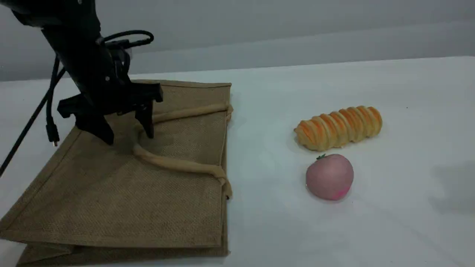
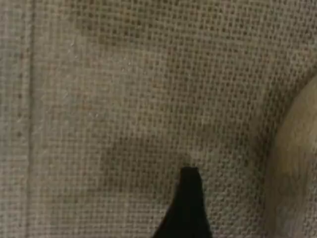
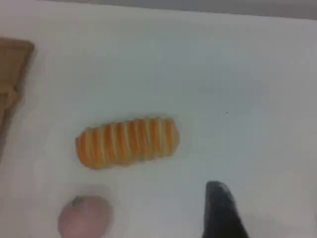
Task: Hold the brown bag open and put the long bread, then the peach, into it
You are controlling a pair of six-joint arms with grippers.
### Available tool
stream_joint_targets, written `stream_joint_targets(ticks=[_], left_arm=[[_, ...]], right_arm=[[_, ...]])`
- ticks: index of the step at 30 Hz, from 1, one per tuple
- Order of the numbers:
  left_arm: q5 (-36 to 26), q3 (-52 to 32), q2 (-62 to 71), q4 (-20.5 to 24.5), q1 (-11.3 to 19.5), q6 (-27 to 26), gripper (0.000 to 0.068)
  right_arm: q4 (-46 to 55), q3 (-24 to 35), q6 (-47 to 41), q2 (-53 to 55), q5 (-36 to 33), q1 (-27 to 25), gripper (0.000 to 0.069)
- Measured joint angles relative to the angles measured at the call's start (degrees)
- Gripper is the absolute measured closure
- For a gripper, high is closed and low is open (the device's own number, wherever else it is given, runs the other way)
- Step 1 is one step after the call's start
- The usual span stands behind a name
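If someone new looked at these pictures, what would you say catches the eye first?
The big brown bag lying flat on the table's left stands out most, with the left gripper open just above it, beside the upper handle. To the right, on the white table, lies the orange striped bread, with the pink peach just in front of it, neither touched.

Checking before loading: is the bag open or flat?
Flat. The bag lies collapsed on the table, handle resting on top.
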State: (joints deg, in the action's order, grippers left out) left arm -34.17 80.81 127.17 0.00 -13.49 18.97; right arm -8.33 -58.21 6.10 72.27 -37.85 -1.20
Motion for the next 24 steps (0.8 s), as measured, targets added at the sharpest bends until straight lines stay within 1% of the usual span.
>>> stream_joint_targets(ticks=[5, 7, 9, 12, 16, 18, 20, 21, 24], left_arm=[[0.1, 0.0, 1.2, 0.0, 0.0, -0.1, 0.0115], [-0.1, 0.0, 1.5, 0.0, -0.2, -0.1, 0.0137], [0.0, 0.0, 1.5, 0.0, -0.4, -0.1, 0.0172], [0.1, 0.0, 1.5, 0.0, -0.5, -0.1, 0.0251], [-0.8, 0.0, 1.5, -0.7, -0.5, -0.1, 0.0400], [-1.3, 0.0, 1.5, -2.0, -0.5, -0.1, 0.0485], [-1.3, 0.0, 1.5, -2.1, -0.5, -0.2, 0.0556], [-1.4, 0.0, 1.5, -2.1, -0.5, -0.2, 0.0584], [-1.6, 0.0, 1.0, -2.1, -0.5, -1.5, 0.0589]], right_arm=[[0.0, 0.0, 0.0, 0.0, 0.0, 0.0, 0.0338], [0.1, 0.0, 0.0, 0.0, 0.0, 0.0, 0.0338], [0.1, 0.0, 0.0, 0.0, 0.0, 0.0, 0.0338], [0.1, 0.0, 0.0, 0.0, 0.0, 0.0, 0.0338], [0.1, 0.0, 0.0, 0.0, 0.1, 0.0, 0.0338], [0.1, 0.0, 0.0, 0.0, 0.1, 0.0, 0.0338], [0.1, 0.0, 0.0, 0.0, 0.1, 0.0, 0.0338], [0.1, 0.0, 0.0, 0.0, 0.1, 0.0, 0.0338], [0.1, 0.0, 0.0, 0.0, 0.1, 0.0, 0.0338]])
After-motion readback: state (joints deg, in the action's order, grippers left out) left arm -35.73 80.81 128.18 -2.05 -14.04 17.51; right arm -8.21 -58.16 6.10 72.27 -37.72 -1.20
